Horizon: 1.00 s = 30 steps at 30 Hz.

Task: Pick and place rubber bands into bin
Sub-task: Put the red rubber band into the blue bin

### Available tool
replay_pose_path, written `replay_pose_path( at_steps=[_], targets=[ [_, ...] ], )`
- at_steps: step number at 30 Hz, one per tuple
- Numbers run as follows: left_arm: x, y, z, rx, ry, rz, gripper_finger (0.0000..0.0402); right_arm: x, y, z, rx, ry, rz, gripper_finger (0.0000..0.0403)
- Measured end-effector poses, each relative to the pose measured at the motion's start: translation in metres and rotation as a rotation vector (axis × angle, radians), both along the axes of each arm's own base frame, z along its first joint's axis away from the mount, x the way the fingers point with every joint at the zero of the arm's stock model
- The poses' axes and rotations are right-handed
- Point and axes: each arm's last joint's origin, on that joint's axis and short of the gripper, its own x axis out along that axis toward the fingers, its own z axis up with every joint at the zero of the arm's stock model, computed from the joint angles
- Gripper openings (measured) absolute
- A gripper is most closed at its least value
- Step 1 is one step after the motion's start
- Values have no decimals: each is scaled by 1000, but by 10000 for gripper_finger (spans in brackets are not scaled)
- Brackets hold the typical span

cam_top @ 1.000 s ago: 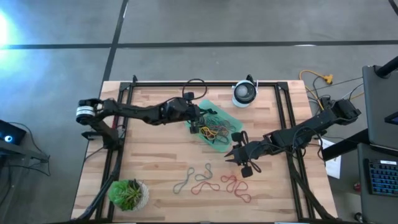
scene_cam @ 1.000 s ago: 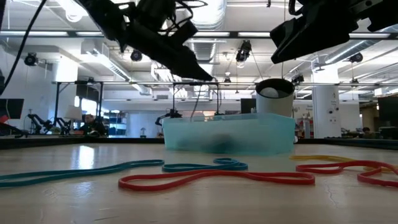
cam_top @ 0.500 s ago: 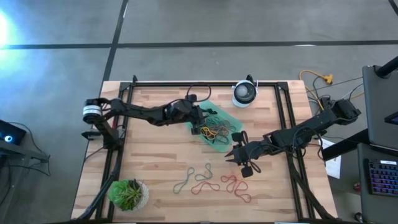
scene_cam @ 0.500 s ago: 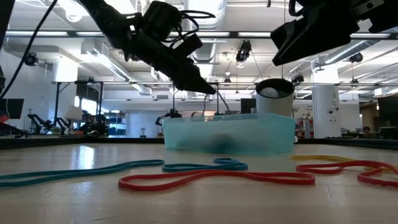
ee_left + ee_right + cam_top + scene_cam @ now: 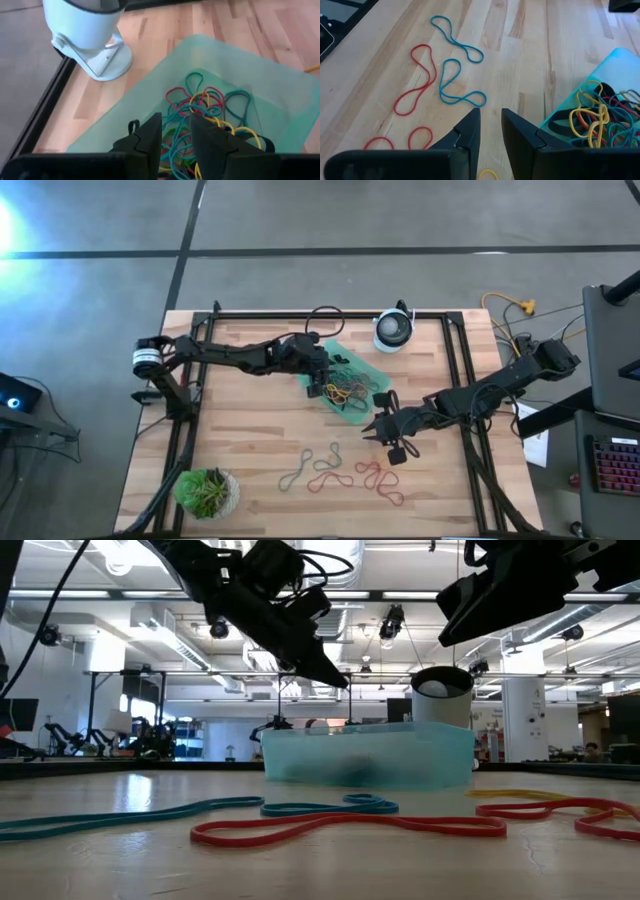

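The left gripper [image 5: 322, 376] hangs above the bin [image 5: 372, 368], which sits toward the table's [image 5: 240, 440] far edge, right of centre, beside the round white device [image 5: 394, 330]. Its fingers [image 5: 150, 137] stand slightly apart with nothing between them. The right gripper [image 5: 378, 428] waits just off the bin's near corner, jaws a little parted and empty.

In the bin lies a tangled heap of rubber bands [image 5: 345, 388] — yellow, red, teal, too knotted to count. On the bare wood near the front edge lie the loose bands [image 5: 335, 470]: about two teal and roughly three red, plus a small yellow one [image 5: 488, 174] close under the right gripper. One bin, one device, one potted plant [image 5: 206, 491] at the front-left corner.

The risk, as I judge it: a fingertip dipping into the heap could snag a loop and drag bands back out over the rim. The thin, flat loops on the wood may also slip a pinch — or two overlapping ones may come up together.
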Motion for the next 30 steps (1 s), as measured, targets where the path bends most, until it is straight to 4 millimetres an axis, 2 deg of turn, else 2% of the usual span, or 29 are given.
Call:
replay_pose_path(
  at_steps=[4, 8, 14, 19, 22, 25, 30],
  targets=[
    [-1, -5, 0, -36, 10, 8, 85, -2, -1, -4, 40, 19, -32, 72],
    [-9, -21, -1, -106, 86, -29, 85, -6, -2, -13, 74, 56, -51, 72],
    [-22, -67, -8, -156, 198, -142, 85, -13, -1, -29, 188, 122, -41, 73],
    [-34, -115, -28, -148, 250, -283, 85, -17, 4, -48, 237, 201, -78, 73],
    [-44, -139, -39, -123, 277, -372, 85, -18, 11, -64, 259, 188, -59, 73],
    [-51, -157, -44, -112, 285, -432, 85, -21, 19, -79, 264, 188, -24, 73],
    [-55, -172, -44, -104, 284, -479, 85, -21, 25, -91, 279, 222, -29, 72]
  ],
)
